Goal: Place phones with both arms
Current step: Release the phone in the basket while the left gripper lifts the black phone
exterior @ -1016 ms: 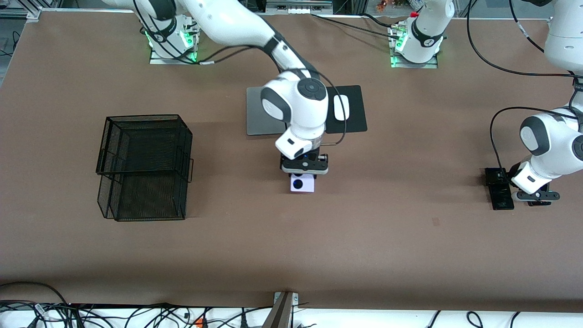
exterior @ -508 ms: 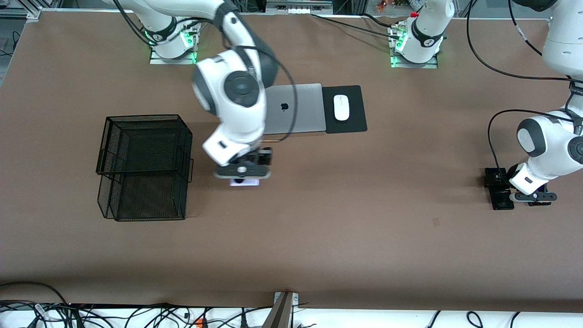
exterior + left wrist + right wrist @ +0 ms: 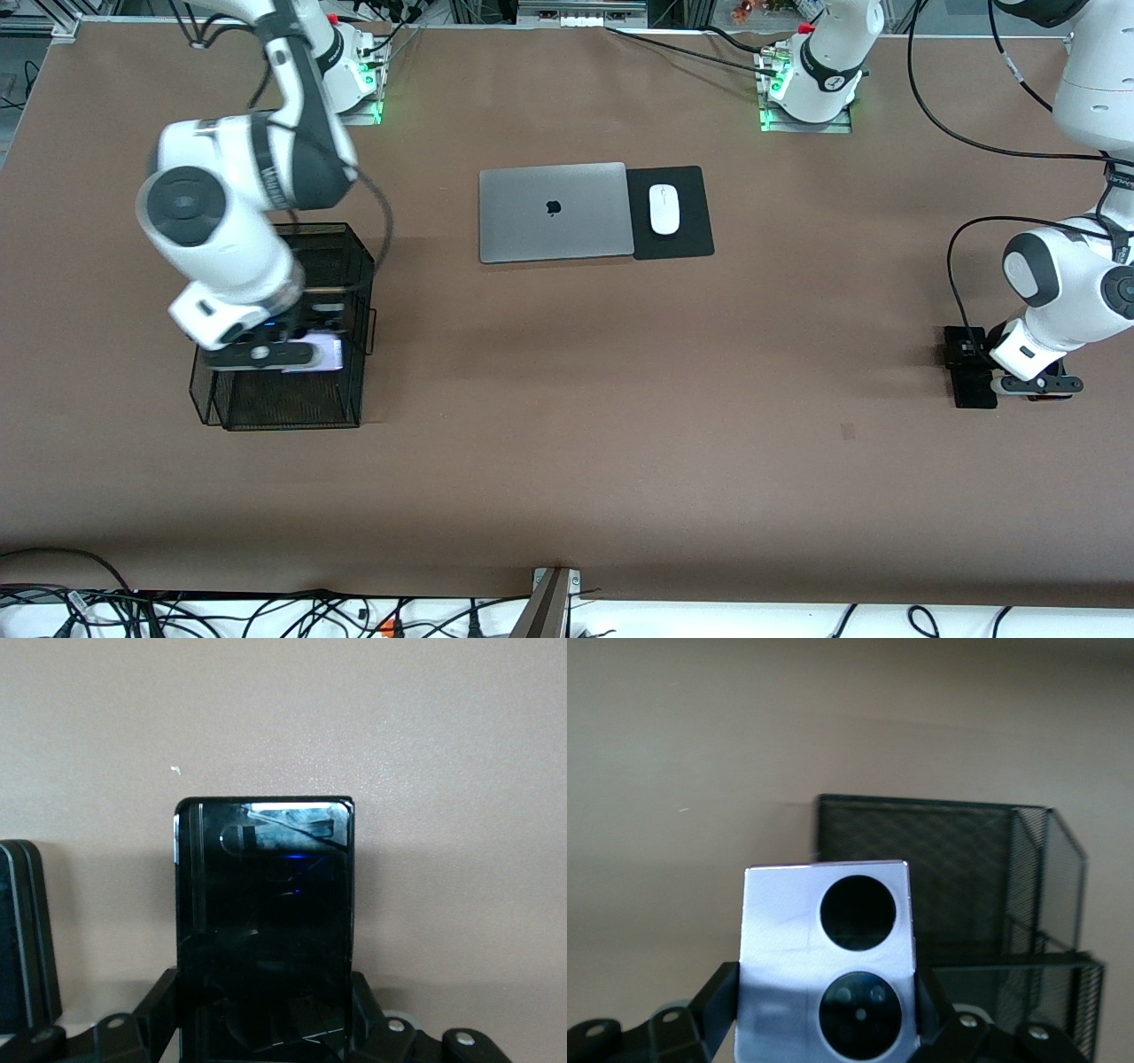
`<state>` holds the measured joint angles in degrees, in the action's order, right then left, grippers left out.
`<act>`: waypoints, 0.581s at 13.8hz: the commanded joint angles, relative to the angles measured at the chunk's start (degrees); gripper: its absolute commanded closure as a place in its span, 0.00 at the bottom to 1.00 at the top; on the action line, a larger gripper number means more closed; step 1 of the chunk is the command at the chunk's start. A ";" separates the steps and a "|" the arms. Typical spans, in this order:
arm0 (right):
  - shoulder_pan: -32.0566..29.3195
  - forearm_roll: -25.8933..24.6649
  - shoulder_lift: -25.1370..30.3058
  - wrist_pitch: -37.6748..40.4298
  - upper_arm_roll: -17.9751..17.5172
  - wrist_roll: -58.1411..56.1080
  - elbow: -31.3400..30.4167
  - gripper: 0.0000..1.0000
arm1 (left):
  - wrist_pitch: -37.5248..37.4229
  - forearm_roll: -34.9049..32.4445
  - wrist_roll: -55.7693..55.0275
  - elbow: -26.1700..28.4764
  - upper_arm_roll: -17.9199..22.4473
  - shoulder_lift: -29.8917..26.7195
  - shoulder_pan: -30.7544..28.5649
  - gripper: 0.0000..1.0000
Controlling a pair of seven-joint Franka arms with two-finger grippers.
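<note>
My right gripper is shut on the pale lilac phone and holds it in the air over the black mesh basket. In the right wrist view the phone shows its two black circles between the fingers, with the basket past it. Toward the left arm's end, my left gripper is low at the table, shut on a long black phone. The left wrist view shows that phone clamped between both fingers. A second black phone lies beside it.
A closed grey laptop lies mid-table toward the bases. Beside it a white mouse rests on a black pad. Brown tabletop stretches between the basket and the left arm.
The right arm has swung from the table's middle to over the basket, carrying the lilac phone. The left gripper has closed on the long black phone.
</note>
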<state>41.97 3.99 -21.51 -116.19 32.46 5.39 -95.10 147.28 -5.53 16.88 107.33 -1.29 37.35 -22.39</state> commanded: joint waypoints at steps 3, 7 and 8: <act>-3.19 4.96 2.17 -18.86 3.13 -11.34 -12.63 0.59 | -10.99 -0.45 0.00 -5.01 -2.73 -3.49 -0.02 0.75; -7.42 17.69 -1.42 -24.17 3.13 -23.47 -14.06 0.59 | -38.85 -0.45 -2.81 -23.62 -9.06 -4.91 0.59 0.75; -7.78 20.77 -2.48 -24.26 3.13 -25.50 -13.97 0.59 | -43.34 -0.45 -4.99 -26.97 -10.73 -5.00 1.72 0.75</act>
<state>35.16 19.61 -22.86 -139.14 35.98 -15.86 -109.17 112.67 -5.52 14.75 87.71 -9.59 32.22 -21.97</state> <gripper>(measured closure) 0.163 0.207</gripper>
